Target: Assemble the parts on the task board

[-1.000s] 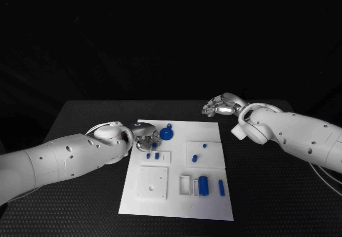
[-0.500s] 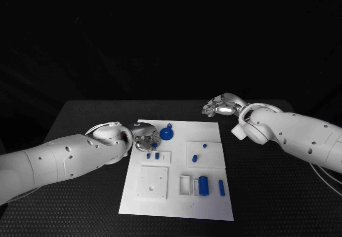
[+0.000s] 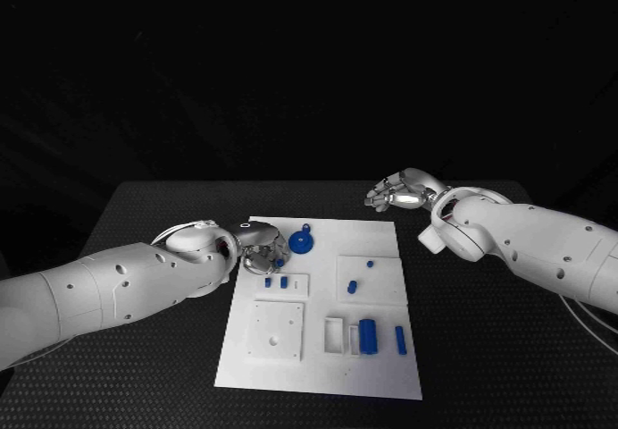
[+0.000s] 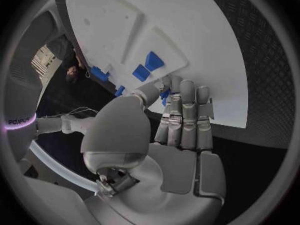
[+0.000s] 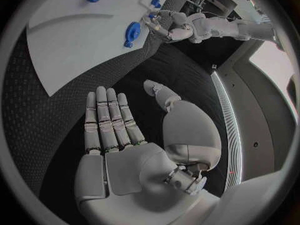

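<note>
Left silver hand (image 3: 262, 248), frame centre-left, fingers curled, grasp untellable, over white plastic task board (image 3: 373, 234); lower squarely onto small blue parts (image 3: 276, 281); right silver hand (image 3: 402, 191) released, idle.

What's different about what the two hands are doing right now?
The left hand hangs over the board's far left corner, fingers pointing down beside the blue disc. The right hand sits off the board, above bare table. Its fingers lie straight and holding nothing, while whether the left hand pinches anything can't be told. Both are silver hands on white arms.
</note>
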